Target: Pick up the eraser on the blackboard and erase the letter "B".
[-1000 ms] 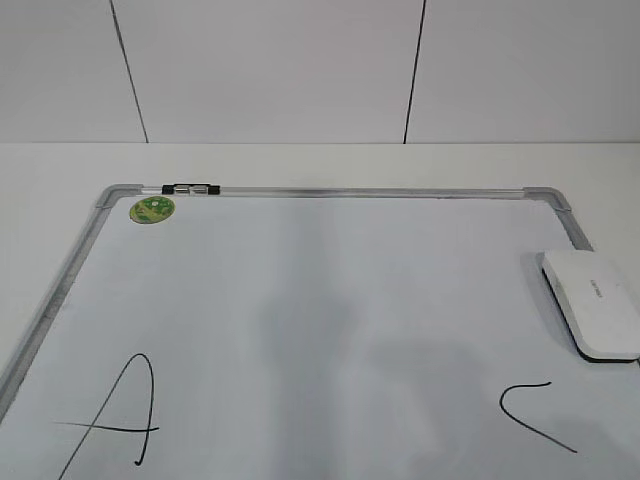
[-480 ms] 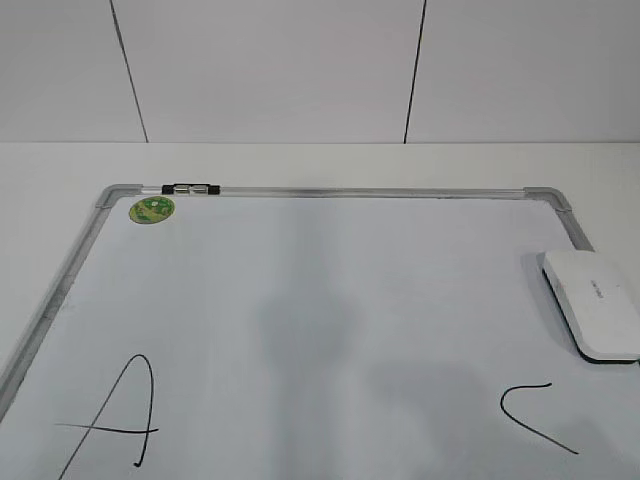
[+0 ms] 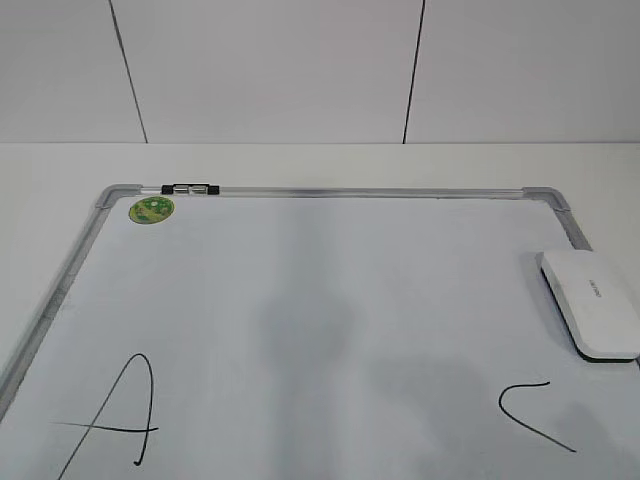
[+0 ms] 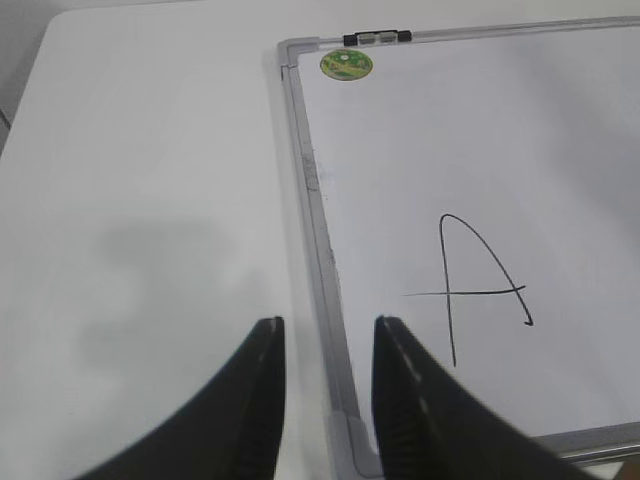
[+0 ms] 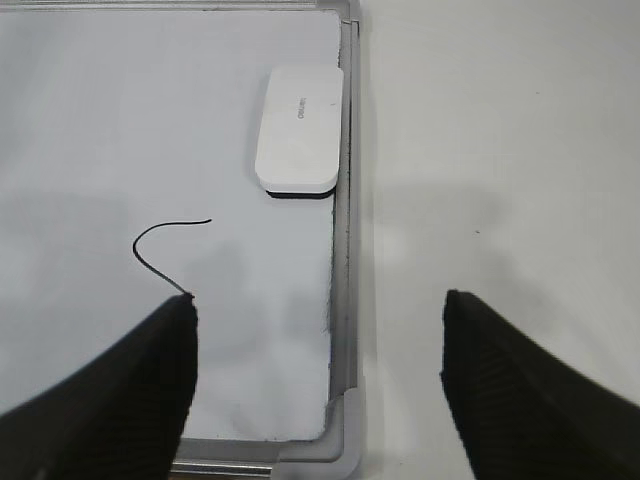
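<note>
The white eraser (image 3: 592,302) lies flat on the blackboard's right side, against the frame (image 3: 350,190); it also shows in the right wrist view (image 5: 299,127). No letter "B" shows in any view; the board between the black "A" (image 3: 110,429) and the black "C" (image 3: 535,427) is blank. My left gripper (image 4: 328,325) is open and empty, above the board's left frame rail (image 4: 312,190) near the front left corner. My right gripper (image 5: 320,300) is wide open and empty, above the front right corner (image 5: 345,440), short of the eraser. Neither gripper shows in the exterior view.
A small round green magnet (image 3: 152,209) sits at the board's far left corner, beside a black and silver clip (image 3: 190,188) on the top rail. White table surrounds the board; a white panelled wall stands behind.
Only the faint shadows on the board's middle have shifted slightly. The eraser and the letters have not moved.
</note>
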`<state>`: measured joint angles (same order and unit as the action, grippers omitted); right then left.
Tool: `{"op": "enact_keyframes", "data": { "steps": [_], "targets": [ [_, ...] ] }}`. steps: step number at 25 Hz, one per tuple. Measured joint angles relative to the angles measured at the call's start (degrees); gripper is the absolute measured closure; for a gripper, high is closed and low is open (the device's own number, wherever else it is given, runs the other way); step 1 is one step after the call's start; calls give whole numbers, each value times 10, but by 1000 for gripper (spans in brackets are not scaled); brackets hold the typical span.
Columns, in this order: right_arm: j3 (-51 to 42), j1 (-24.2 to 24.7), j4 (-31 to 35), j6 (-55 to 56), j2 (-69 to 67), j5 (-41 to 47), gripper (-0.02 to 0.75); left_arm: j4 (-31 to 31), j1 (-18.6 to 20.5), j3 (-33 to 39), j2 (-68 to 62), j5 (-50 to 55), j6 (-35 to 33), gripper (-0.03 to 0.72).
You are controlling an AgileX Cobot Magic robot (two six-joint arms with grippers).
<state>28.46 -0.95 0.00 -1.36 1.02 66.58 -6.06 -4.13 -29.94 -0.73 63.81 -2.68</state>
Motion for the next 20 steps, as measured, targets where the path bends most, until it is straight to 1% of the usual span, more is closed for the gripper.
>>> {"op": "enact_keyframes", "data": {
  "steps": [9, 20],
  "targets": [
    [0, 0, -18, 0, 0, -1, 153, 0, 0, 0, 0, -1, 0, 461],
    [0, 0, -20, 0, 0, -2, 153, 2, 0, 0, 0, -1, 0, 461]
  ]
}}
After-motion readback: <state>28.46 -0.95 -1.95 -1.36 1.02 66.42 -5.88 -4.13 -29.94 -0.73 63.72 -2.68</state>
